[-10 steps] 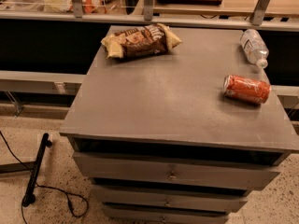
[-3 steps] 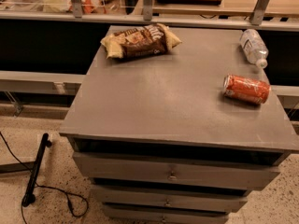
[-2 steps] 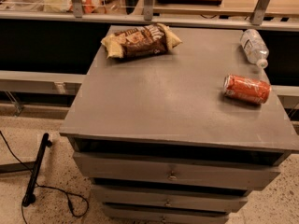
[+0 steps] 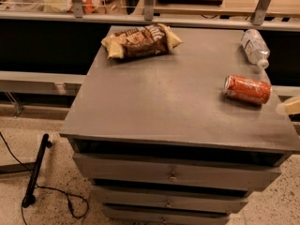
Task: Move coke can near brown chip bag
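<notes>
On the right part of the grey cabinet top (image 4: 164, 107), a coke can (image 4: 247, 89) on its side, long axis running roughly left to right, one round end turned to the left, close to the right edge. Well apart from it, at the back left of the same top, a brown chip bag (image 4: 141, 41), flat and crinkled, pale yellow ends at left and right, white lettering facing up. At the back right corner, a clear water bottle (image 4: 254, 47) on its side, cap pointing toward the front, near the can but not touching it. Just beside the can's right end, at the right border of the view, a pale blurred tip of the gripper (image 4: 289, 106), apart from the can, only a small part in view; whether spread or pressed together, cannot tell. Below the top, three drawers (image 4: 173, 175) with small knobs. On the speckled floor to the left, a black pole (image 4: 36, 170) with a thin cable (image 4: 56, 191) trailing from its foot. Behind the cabinet, a metal rail (image 4: 140, 18) with upright posts.
</notes>
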### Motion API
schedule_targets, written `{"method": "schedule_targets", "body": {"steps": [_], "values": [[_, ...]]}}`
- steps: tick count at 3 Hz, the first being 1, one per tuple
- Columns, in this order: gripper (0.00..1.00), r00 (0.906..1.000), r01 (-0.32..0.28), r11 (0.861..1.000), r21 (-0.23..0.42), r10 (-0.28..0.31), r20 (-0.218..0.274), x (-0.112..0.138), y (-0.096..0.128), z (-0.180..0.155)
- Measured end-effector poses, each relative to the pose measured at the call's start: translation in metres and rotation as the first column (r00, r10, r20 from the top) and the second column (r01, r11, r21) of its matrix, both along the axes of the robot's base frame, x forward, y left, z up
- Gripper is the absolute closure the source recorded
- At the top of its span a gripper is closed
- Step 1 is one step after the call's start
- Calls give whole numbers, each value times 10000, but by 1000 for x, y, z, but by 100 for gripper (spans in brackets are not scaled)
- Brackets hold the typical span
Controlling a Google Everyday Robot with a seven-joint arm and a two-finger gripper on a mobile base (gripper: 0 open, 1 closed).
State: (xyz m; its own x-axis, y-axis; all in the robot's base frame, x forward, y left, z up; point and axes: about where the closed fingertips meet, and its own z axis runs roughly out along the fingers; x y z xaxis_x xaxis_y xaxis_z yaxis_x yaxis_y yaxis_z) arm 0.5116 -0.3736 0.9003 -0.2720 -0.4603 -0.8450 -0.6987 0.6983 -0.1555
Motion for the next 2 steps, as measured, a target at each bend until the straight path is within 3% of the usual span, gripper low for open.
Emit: {"method": "schedule_targets", "body": {"steps": [1,2], "values": [[0,9984,-563,9977,381,566,-62,19,15,-6],[0,9924,-1149,9927,371,1163,-392,36,23,-15]]}}
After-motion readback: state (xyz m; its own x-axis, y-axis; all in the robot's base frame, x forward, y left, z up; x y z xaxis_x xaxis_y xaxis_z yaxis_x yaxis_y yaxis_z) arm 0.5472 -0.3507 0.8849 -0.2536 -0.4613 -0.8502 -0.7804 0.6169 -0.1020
